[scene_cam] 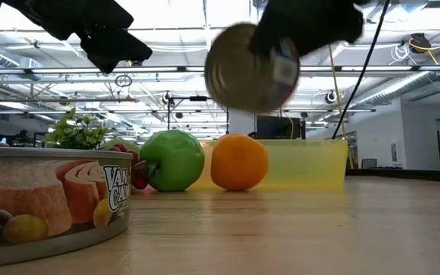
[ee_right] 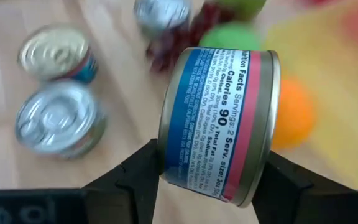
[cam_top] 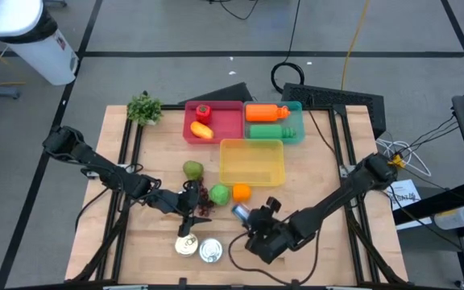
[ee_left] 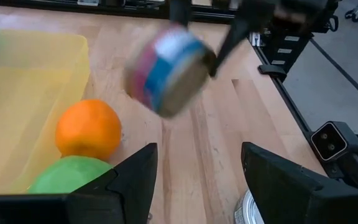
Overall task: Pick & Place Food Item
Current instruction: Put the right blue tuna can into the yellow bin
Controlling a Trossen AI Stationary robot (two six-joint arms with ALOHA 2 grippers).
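One can in right gripper

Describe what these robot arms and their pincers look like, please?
Two slim, dark, jointed arms, left arm and right arm, each with black cabling along it. Each ends in a black gripper: left gripper, right gripper, with two flat, wedge-shaped fingers.

Two cans lie side by side at the near edge of the table. Beyond them sit an apple and an orange, touching; a bin stands just behind these. Farther off, two separate bins hold items. A plant stands at far left.
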